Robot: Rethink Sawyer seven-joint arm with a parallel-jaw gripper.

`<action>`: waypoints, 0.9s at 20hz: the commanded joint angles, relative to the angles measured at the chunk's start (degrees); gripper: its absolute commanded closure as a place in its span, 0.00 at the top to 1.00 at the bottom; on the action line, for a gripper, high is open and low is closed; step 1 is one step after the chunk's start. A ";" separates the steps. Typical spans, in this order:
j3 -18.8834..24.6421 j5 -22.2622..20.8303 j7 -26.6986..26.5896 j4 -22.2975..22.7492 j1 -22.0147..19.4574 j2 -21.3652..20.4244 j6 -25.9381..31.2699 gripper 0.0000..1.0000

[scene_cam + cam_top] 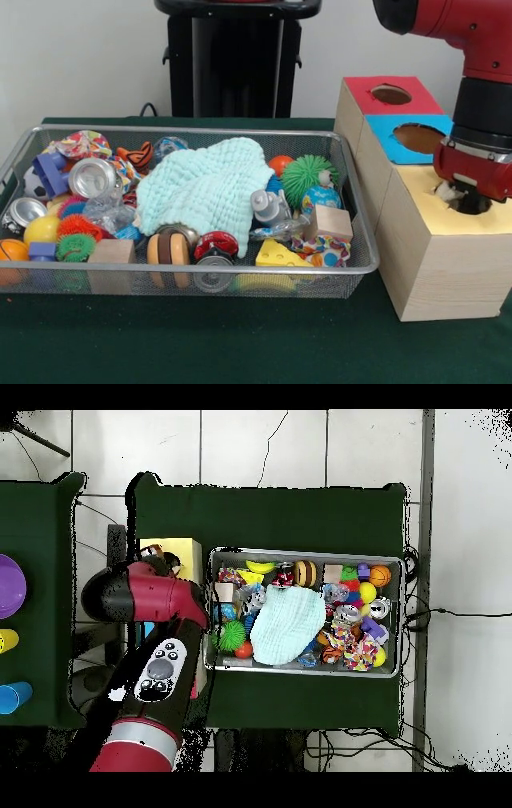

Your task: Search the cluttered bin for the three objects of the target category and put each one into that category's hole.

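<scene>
A wire mesh bin holds a heap of toys, partly covered by a pale green cloth. To its right stands a wooden box with a red hole, a blue hole and a yellow top. My gripper is down at the yellow hole, and the arm's wrist hides most of it. A small whitish bit shows at its left side; what it is cannot be made out. In the overhead view the gripper sits over the yellow top, left of the bin.
In the bin lie silver cans, wooden blocks, a green spiky ball, a yellow cheese toy and a globe ball. Overhead, a second green table at the left carries a purple bowl.
</scene>
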 commanded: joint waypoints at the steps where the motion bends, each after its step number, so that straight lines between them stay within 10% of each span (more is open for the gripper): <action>1: 3.21 3.70 10.66 2.49 0.98 0.88 7.15 0.00; 18: -0.96 3.91 10.60 2.50 1.92 -5.31 16.50 0.00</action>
